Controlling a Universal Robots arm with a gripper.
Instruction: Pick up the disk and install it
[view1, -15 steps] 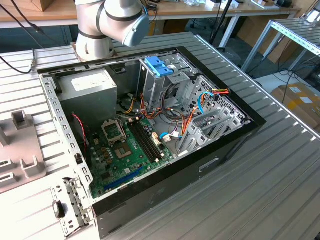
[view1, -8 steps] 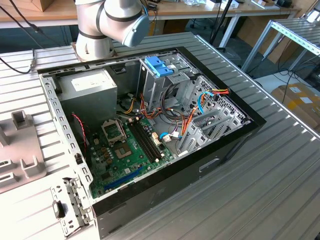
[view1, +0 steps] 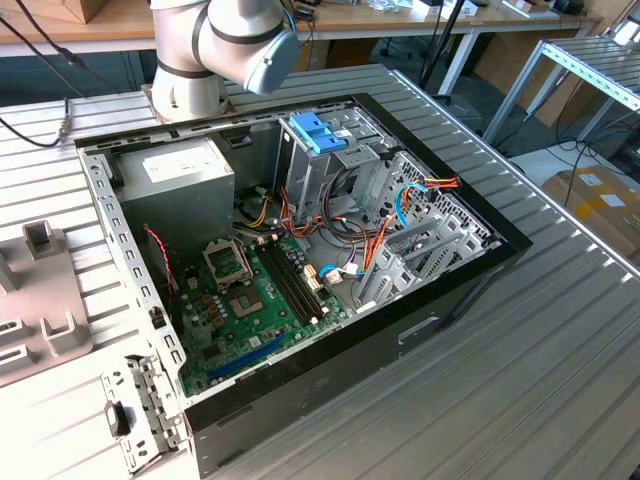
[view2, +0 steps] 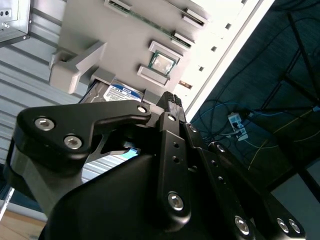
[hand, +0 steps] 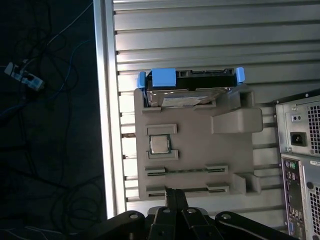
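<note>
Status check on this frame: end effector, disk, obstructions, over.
End effector shut, empty, clear of the disk. Disk sits in grey fixture, not picked. Nothing lying on it.

Open room above disk (hand: 192, 82), holder (hand: 200, 155) walls beside

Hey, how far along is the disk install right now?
Nothing looks done yet: the disk sits in its grey holder on the table, outside the computer case. The tool hangs near the holder, holding nothing. Pickup and install are both left.
</note>
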